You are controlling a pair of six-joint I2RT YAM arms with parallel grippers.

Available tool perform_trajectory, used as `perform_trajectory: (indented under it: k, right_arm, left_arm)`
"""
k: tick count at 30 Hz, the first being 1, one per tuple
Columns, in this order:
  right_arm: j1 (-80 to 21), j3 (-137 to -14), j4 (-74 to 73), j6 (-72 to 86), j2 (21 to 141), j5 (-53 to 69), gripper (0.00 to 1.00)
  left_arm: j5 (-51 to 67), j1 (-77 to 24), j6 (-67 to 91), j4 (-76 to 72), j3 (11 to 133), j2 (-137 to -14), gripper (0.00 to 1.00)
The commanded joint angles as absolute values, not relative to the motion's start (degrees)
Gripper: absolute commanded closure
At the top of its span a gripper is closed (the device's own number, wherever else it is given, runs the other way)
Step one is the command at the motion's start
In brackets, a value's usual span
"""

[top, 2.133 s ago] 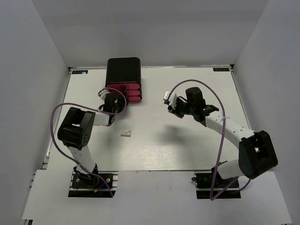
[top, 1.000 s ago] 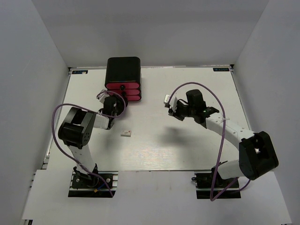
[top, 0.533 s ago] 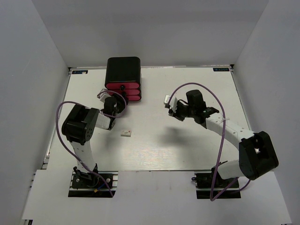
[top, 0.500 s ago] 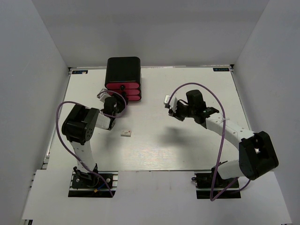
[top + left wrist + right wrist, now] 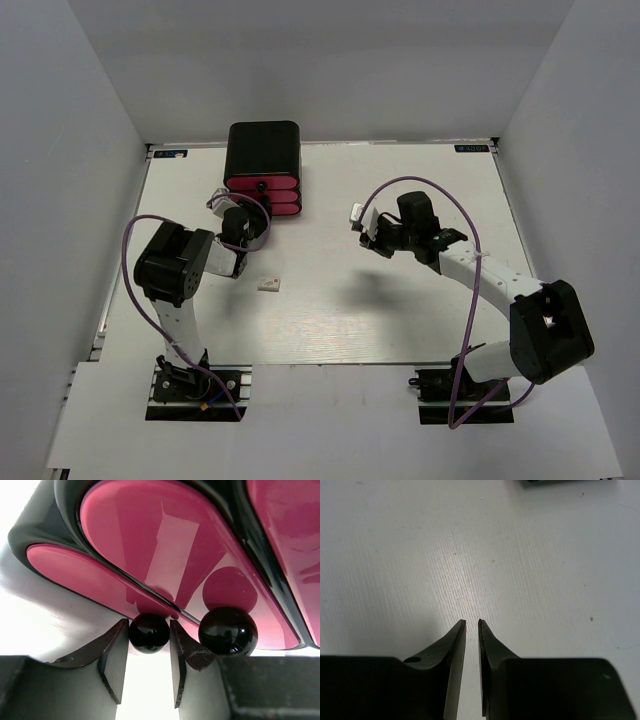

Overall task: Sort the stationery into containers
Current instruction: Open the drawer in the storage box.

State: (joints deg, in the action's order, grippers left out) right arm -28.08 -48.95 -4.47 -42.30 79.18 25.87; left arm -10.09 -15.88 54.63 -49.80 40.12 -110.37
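At the back left of the table (image 5: 400, 310), in front of the black box (image 5: 264, 147), the left gripper (image 5: 240, 213) is now holding one knob (image 5: 149, 633) of the pink-red drawers (image 5: 265, 196). In the wrist view its fingers (image 5: 116, 652) are pressing this knob from both sides, while a second knob (image 5: 228, 631) is standing free just to the right. I am judging that it is the lowest drawer and that it is still closed, because the drawer fronts are looking level from above. Compared with two seconds ago, the left arm is reaching a little farther toward the box and its elbow is standing more to the right. The white block (image 5: 268, 284) is lying at the same place as before, near the left arm and well apart from the box, so it is waiting for an open drawer. The right gripper (image 5: 471, 624) has stayed nearly still over the bare middle of the table. Its fingers are almost together and are carrying nothing. The pens are not showing in any view.
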Motion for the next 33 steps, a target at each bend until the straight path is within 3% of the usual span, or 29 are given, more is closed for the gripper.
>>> perform_trajectory:
  k: [1,7,18,21,23,24,26,29,30,33]
  right_arm:
    - [-27.69,-48.87,-3.34,-42.54,78.57,26.72,0.77]
    - [-27.6,-48.78,-3.34,-42.8,78.4,26.81,0.76]
    - [-27.95,-48.6,-4.13,-43.33,78.66,28.3,0.7]
    - [-28.04,-49.22,-5.53,-44.64,78.75,29.53,0.59]
    - [-28.3,-49.57,-6.24,-45.61,79.27,31.02,0.52]
    - [-28.3,-50.35,-8.94,-47.88,79.97,33.03,0.44]
    - [-28.39,-52.46,-11.5,-49.82,80.94,34.97,0.37]
    - [-29.09,-52.82,-16.16,-56.76,81.48,40.33,0.25]
    - [-29.87,-52.65,-16.35,-57.56,81.74,42.6,0.1]
    - [-32.5,-52.47,-18.54,-62.83,83.48,44.91,0.1]
  left_arm:
    - [-10.55,-15.64,53.88,-50.36,39.9,-111.01,0.66]
    - [-9.5,-16.17,53.88,-52.03,36.31,-109.69,0.71]
    - [-6.33,-16.7,53.17,-53.61,25.93,-100.99,0.73]
    - [-5.28,-16.7,52.65,-51.6,25.4,-99.59,0.67]
    - [-5.27,-16.7,52.65,-50.46,25.4,-98.35,0.52]
    - [-4.49,-16.7,52.04,-49.93,25.4,-97.83,0.41]
    - [-3.79,-16.7,51.34,-48.17,25.4,-95.55,0.33]
    - [-2.55,-16.7,49.57,-43.34,25.4,-90.73,0.28]
    - [-2.55,-16.7,48.27,-41.5,24.79,-89.31,0.28]
    - [-1.5,-16.7,46.15,-37.03,23.3,-82.83,0.28]
